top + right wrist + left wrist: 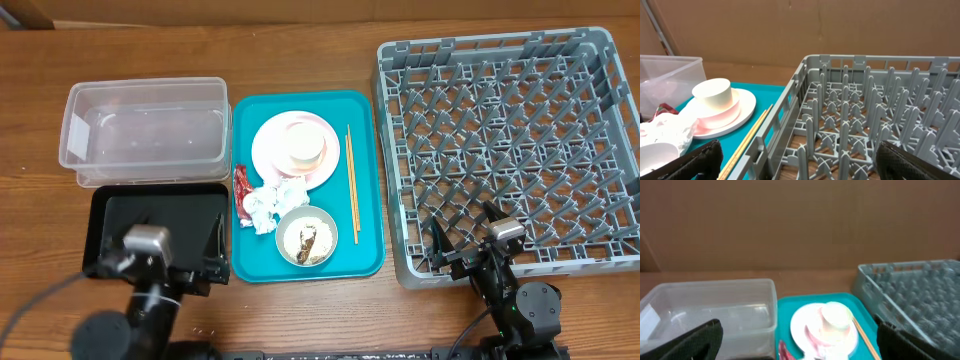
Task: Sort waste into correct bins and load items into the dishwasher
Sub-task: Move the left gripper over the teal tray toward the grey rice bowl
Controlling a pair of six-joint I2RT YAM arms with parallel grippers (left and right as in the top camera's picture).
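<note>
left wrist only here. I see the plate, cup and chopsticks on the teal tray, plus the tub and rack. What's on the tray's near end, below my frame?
Observer: A bowl holding rice mixed with brownish scraps, with crumpled napkins to its left.
Operator: Where's the black bin?
Observer: The black tray sits directly on the arm side of the clear tub.
Operator: Right gripper holding anything?
Observer: No. The right gripper is open and empty, over the grey rack's near left corner.
</note>
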